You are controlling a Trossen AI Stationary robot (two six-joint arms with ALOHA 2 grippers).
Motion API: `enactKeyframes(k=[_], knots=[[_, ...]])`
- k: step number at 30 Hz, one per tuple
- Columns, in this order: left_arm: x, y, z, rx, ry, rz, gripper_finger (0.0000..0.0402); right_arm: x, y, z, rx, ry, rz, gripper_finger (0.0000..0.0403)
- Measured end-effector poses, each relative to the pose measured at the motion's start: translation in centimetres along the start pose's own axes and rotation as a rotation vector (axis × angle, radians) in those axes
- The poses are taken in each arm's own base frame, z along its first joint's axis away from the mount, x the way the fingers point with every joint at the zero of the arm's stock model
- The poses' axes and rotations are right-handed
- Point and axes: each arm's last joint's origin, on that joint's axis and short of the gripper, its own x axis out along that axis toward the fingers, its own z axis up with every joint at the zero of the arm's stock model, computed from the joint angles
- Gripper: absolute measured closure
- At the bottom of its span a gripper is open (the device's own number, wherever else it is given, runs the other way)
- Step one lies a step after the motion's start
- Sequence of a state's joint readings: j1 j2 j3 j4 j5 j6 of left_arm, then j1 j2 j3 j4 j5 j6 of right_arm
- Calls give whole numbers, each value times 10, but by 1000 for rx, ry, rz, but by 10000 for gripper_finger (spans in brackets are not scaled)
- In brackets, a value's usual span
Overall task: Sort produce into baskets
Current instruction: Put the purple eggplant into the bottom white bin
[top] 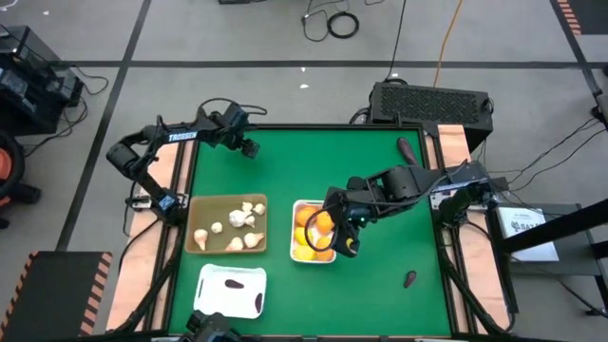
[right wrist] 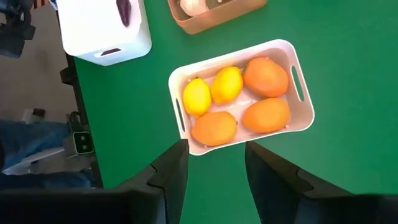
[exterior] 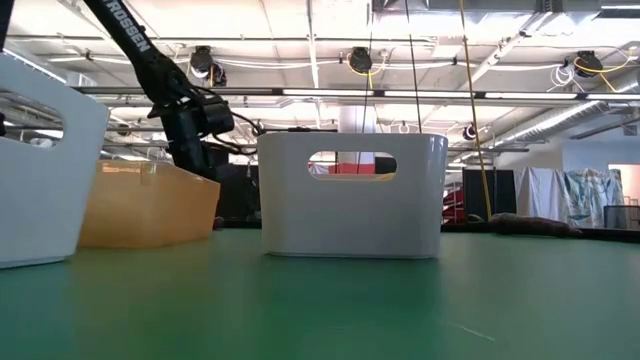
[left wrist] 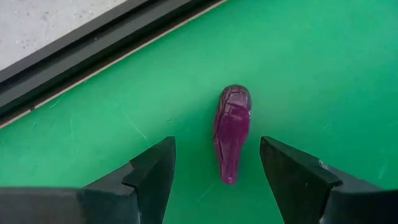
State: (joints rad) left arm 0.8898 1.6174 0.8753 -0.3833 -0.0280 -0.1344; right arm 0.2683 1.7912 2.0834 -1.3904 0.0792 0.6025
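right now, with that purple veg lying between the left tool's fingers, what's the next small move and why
Probably lower the left tool straight down and close on the purple vegetable. Its fingers are open on either side of it, and it lies loose on the green table, outside any basket. The right tool hangs open above the basket of citrus.
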Motion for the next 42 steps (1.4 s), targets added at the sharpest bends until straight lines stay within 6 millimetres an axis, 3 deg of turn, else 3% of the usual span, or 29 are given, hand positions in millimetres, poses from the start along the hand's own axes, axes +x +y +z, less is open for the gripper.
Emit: enactKeyframes(k=[10, 15, 22, 34, 42], knots=[[1, 0, -2, 98, 26, -16, 162, 0, -4, 3, -4, -3, -4, 255], [11, 0, -9, 113, 116, -16, 162, 0, -4, 3, 17, -4, -3, 255], [11, -1, -2, 147, 99, 13, 168, 0, -2, 5, 39, -25, 11, 255], [11, -1, -1, 145, 95, 4, 299, 0, -1, 5, 57, -28, 15, 255], [11, -1, -1, 145, 103, 0, 363, 0, 2, 2, 72, -25, 20, 255]])
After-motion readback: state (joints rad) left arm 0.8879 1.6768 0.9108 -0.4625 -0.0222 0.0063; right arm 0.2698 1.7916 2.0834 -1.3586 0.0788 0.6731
